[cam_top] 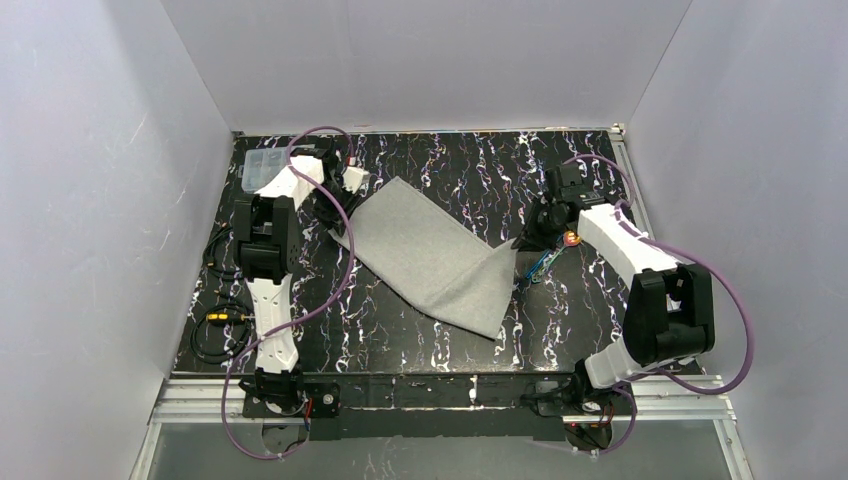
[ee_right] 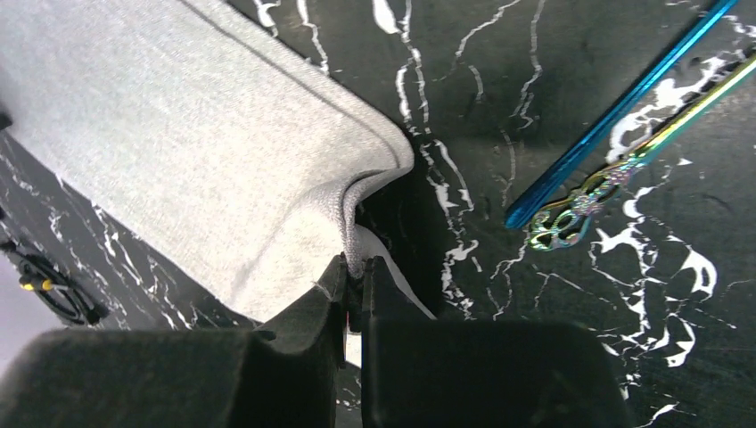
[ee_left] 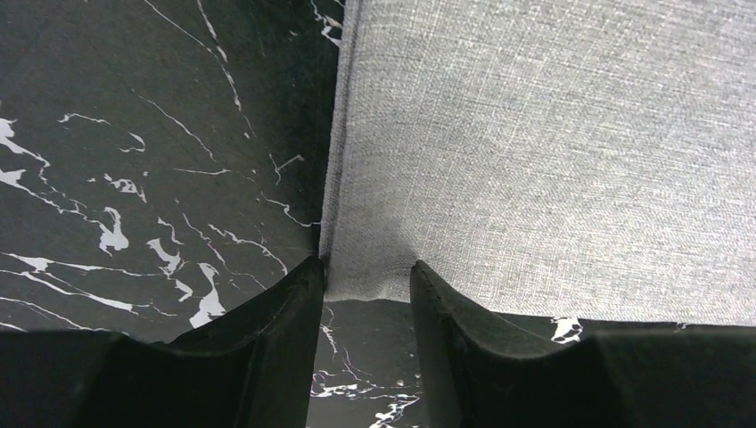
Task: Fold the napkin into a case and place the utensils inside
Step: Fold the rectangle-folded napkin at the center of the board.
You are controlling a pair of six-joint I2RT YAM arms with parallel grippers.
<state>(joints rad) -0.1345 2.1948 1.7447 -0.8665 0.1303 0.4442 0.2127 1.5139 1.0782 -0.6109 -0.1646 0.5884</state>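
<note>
The light-grey napkin point(cam_top: 430, 255) lies slantwise across the middle of the black marbled table, its near right part folded over. My right gripper point(ee_right: 357, 263) is shut on a bunched corner of the napkin point(ee_right: 205, 152), at its right end point(cam_top: 528, 240). My left gripper point(ee_left: 367, 272) stands open at the far left corner point(cam_top: 335, 212), with the corner of the napkin point(ee_left: 535, 152) lying flat between its fingertips point(ee_left: 308, 272). The utensils point(cam_top: 538, 265) lie just right of the napkin: a blue one point(ee_right: 615, 111) and an iridescent gold one point(ee_right: 624, 169) side by side.
A clear plastic compartment box point(cam_top: 262, 172) sits at the back left. Black cables with yellow plugs point(cam_top: 220, 320) lie along the left edge, also in the right wrist view point(ee_right: 49, 285). Purple cables point(cam_top: 345, 270) loop off both arms. White walls close in three sides.
</note>
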